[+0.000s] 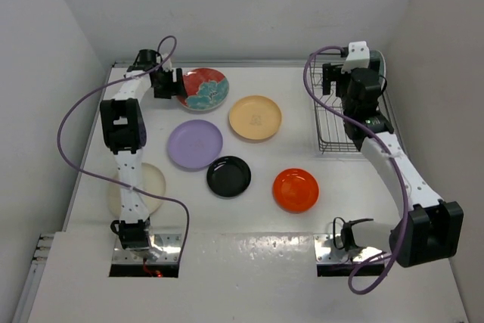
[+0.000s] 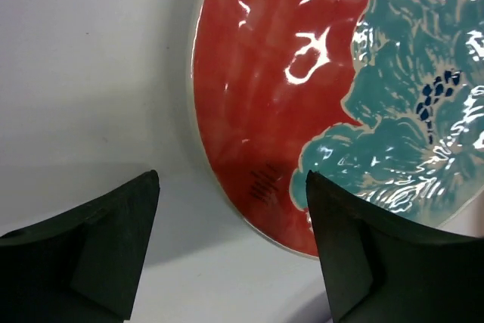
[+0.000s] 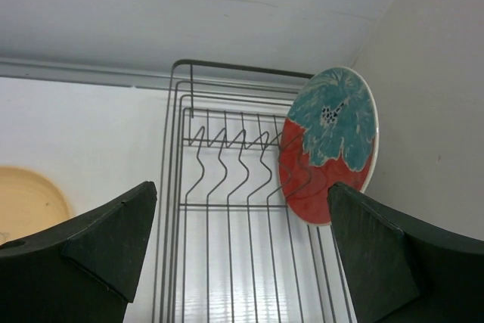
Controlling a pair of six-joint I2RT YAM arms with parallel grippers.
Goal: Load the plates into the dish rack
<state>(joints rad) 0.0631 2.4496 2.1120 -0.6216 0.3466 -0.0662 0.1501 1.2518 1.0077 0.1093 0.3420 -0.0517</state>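
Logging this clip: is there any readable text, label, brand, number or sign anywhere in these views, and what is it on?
No legible text in any view.
Red floral plate on the table, left wrist view: small dark stamp of short lines near the rim, unreadable.
Pale yellow plate, top view: faint centre mark, too small to read.
Dish rack and red floral plate in the rack: no markings visible.

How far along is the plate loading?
Done: one red plate with a teal flower stands on edge in the dark-grey wire dish rack; the right gripper hangs open and empty before it. In hand: the open left gripper straddles the rim of the second red flowered plate. Left: the pale yellow, lavender, black, orange and cream-white plates lie on the table.
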